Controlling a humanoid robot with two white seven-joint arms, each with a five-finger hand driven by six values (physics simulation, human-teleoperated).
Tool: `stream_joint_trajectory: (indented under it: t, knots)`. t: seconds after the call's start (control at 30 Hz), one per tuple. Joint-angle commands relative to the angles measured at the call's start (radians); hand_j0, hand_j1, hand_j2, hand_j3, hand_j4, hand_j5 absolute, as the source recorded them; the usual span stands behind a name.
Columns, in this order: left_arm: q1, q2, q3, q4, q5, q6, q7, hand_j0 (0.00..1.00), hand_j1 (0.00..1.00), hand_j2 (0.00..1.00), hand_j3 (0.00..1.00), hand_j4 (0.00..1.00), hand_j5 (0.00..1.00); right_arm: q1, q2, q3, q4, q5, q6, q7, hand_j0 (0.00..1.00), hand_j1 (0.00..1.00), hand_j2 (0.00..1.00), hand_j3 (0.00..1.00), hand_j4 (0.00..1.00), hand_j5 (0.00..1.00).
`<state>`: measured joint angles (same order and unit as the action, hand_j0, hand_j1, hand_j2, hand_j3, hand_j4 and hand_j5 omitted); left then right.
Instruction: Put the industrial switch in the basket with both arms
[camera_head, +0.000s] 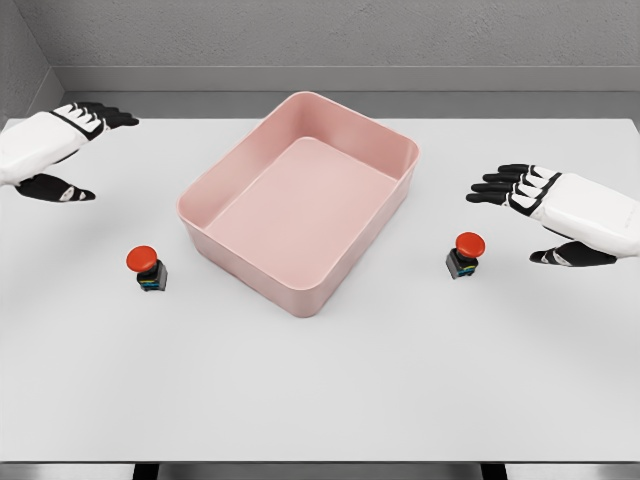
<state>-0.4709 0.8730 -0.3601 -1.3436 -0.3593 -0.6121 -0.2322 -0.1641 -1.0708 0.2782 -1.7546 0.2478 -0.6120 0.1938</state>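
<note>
Reaching is the step in hand: left robot hand (62, 150) and right robot hand (545, 205) hover wide, holding nothing. Left switch (148, 267) and right switch (465, 254) flank the pink basket (232, 262) on the worktop (320, 400); next, each must descend and grasp.

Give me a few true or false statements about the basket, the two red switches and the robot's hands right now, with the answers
1. The pink basket holds a switch. False: it holds nothing.
2. A red-capped switch stands left of the basket. True.
3. The right hand grips the other switch. False: its fingers are spread and it hovers beside the switch.
4. The left hand is open, holding nothing. True.
5. Both switches stand on the white table. True.
</note>
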Motion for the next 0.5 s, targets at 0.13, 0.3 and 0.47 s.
stream_joint_trajectory:
  t: [0.13,0.3,0.47]
  knots:
    - [0.04,0.037,0.006,-0.078,-0.006,0.001,-0.002,1.0,1.0,1.0,1.0,1.0,1.0,-0.003,-0.004,-0.001,0.001,-0.018,0.001,-0.014,1.0,1.0,1.0,1.0,1.0,1.0]
    - [0.117,0.193,-0.002,-0.169,-0.013,0.001,-0.053,1.0,1.0,1.0,1.0,1.0,1.0,-0.028,-0.003,0.001,0.0,-0.012,0.001,0.039,1.0,1.0,1.0,1.0,1.0,1.0]
    - [0.155,0.242,-0.01,-0.249,-0.05,0.001,-0.075,1.0,1.0,1.0,1.0,1.0,1.0,-0.239,0.107,0.21,0.001,-0.004,0.115,0.312,1.0,1.0,1.0,1.0,1.0,1.0]
